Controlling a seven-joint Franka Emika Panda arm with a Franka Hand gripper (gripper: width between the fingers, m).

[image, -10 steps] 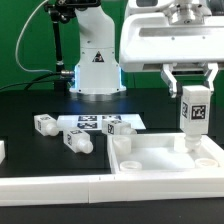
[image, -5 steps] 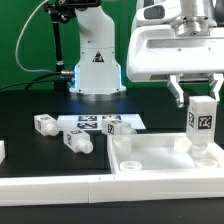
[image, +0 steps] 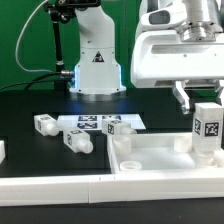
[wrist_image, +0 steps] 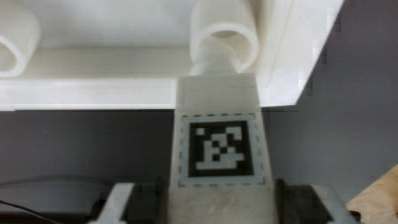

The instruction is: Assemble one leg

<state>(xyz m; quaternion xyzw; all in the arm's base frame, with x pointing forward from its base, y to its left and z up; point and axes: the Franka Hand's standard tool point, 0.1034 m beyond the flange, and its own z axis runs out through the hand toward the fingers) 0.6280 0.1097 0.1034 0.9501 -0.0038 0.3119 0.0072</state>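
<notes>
My gripper (image: 207,102) is shut on a white leg (image: 208,128) with a black-and-white tag, held upright over the near corner at the exterior view's right of the large white tray-like part (image: 165,158). In the wrist view the leg (wrist_image: 221,130) runs from between my fingers (wrist_image: 128,202) to a round corner socket (wrist_image: 226,45), its narrow end at or in the socket. Three more legs lie on the table: one (image: 43,124), one (image: 79,142) and one (image: 119,129).
The marker board (image: 92,123) lies flat behind the loose legs. The robot base (image: 96,60) stands at the back. A white block (image: 2,150) shows at the exterior view's left edge. A low white wall (image: 60,186) runs along the front.
My gripper has moved with the leg toward the exterior view's right and lower, bringing the leg's narrow end down to the tray's corner socket.
</notes>
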